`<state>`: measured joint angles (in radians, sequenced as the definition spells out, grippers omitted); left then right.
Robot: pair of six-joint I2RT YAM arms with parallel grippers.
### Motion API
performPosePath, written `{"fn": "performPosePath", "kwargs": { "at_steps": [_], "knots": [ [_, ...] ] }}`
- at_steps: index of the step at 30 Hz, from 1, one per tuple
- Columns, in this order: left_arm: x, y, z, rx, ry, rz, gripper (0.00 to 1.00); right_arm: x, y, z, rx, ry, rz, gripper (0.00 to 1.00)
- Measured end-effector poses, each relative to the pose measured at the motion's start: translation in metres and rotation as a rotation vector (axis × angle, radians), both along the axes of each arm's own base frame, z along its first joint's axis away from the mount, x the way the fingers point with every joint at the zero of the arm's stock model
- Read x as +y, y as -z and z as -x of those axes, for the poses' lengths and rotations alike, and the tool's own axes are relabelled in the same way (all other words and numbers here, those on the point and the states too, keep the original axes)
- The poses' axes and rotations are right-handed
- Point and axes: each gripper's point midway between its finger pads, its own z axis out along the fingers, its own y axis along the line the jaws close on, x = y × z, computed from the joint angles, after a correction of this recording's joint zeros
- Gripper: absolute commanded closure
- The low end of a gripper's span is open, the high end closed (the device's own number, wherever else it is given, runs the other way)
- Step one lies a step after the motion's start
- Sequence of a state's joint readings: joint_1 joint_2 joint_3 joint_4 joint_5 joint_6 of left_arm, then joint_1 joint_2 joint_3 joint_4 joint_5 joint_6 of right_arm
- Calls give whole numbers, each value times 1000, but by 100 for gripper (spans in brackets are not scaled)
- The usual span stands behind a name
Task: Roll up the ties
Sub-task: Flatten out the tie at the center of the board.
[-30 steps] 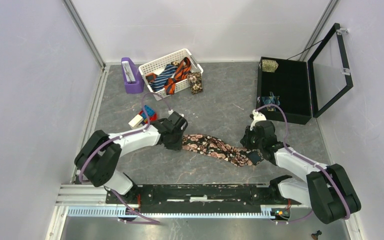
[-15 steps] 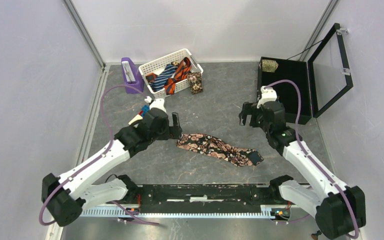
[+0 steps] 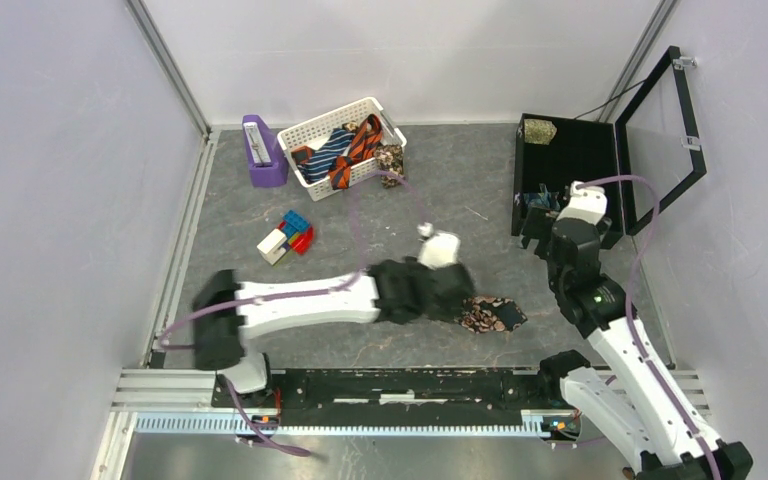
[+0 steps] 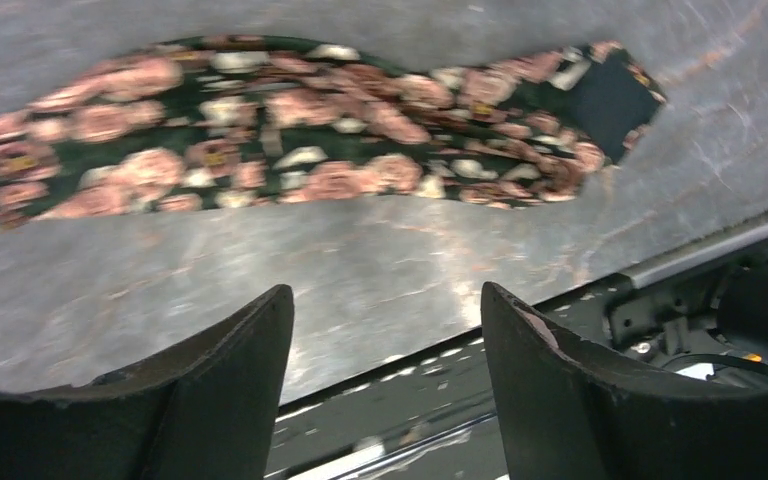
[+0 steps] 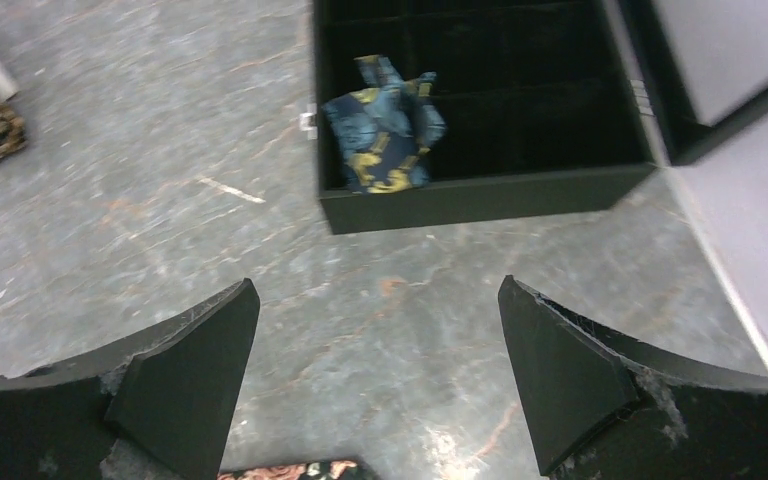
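Lying flat, the floral tie (image 4: 310, 150) is at 12 o'clock from the spread left gripper (image 4: 385, 300). The right gripper (image 5: 375, 290) is spread too.

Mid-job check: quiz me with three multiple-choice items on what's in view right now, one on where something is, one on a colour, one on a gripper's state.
1. The teal tie lies
A. in the white basket
B. in the black case
C. loose on the table

2. The tie below the left gripper is
A. navy with white stripes
B. dark with pink flowers
C. orange with black stripes

3. The left gripper is
A. open and empty
B. shut on the tie
C. shut and empty

Answers:
1 B: the right wrist view shows it in a near compartment of the case.
2 B: the left wrist view shows pink blooms on dark cloth.
3 A: its fingers stand apart with only the table surface between them.
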<state>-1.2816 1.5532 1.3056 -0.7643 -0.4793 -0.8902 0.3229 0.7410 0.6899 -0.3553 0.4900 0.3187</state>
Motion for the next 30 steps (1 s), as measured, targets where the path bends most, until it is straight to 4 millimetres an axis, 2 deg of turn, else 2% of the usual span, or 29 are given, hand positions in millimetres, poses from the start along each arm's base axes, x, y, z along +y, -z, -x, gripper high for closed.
{"fn": "performPosePath", "kwargs": {
  "at_steps": [2,5,9,11,14,16,22,30],
  "knots": [
    [-42,14,15,3,49,-45,29,-15,-4,8,-10,69,20,2],
    [-84,32,35,-10,109,-101,31,-36,-14,22,-30,171,44,2],
    [-117,52,55,-22,159,-151,32,-57,-54,38,-112,288,37,2],
    [-128,61,59,-23,165,-168,26,-65,-83,45,-183,330,11,2],
    [-137,73,57,-30,151,-189,25,-72,-112,55,-265,360,-26,2],
    [-140,77,52,-47,136,-201,26,-73,-118,59,-285,363,-36,2],
    [-154,81,34,-105,77,-209,34,-71,-108,59,-259,346,-28,2],
    [-142,105,21,-102,23,-278,38,-66,-101,61,-252,304,-40,2]
  ]
}}
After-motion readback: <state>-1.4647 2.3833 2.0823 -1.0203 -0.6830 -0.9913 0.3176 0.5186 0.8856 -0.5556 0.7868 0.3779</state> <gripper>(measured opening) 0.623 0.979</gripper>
